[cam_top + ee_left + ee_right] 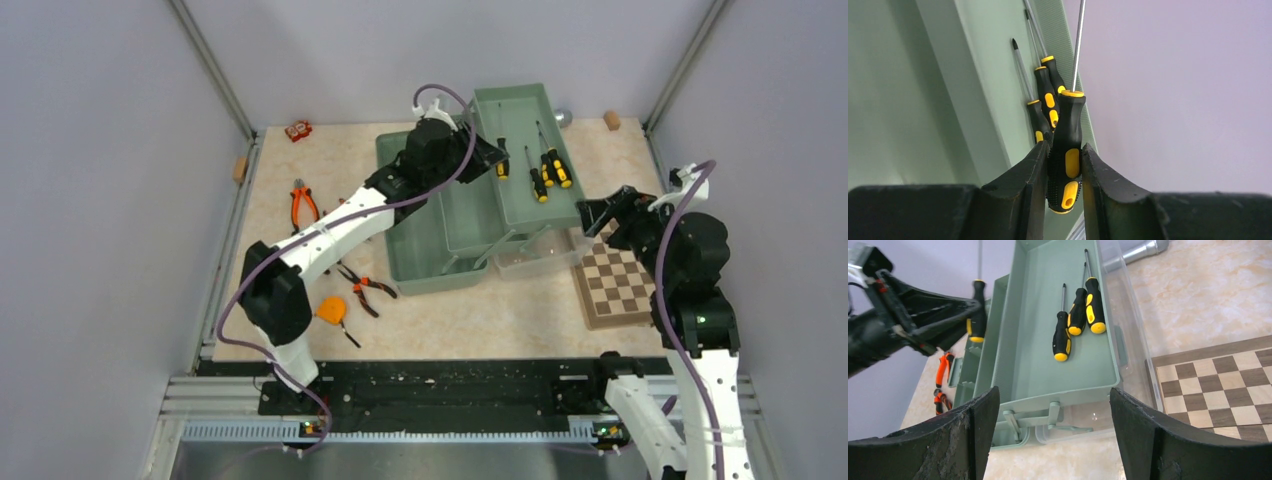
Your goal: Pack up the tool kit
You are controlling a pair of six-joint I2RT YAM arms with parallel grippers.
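Observation:
The sage-green tool kit (420, 255) stands open mid-table with its upper tray (515, 110) folded out. Three black-yellow screwdrivers (548, 170) lie in that tray (1033, 325). My left gripper (488, 152) hovers at the tray's left edge, shut on the handle of another black-yellow screwdriver (1067, 145), shaft pointing away. The left gripper (1065, 152) shows the handle pinched between both fingers. My right gripper (589, 218) hangs open and empty to the right of the box. In its own view the right gripper (1053, 405) faces the tray's near end and the translucent lid (1130, 345).
Orange-handled pliers (303, 203) lie left of the box, and a second pair (365, 288) near its front left corner. A small orange tape measure (332, 310) sits by the left arm. A chessboard (615, 285) lies under the right arm. A grey cylinder (563, 117) rests at the back.

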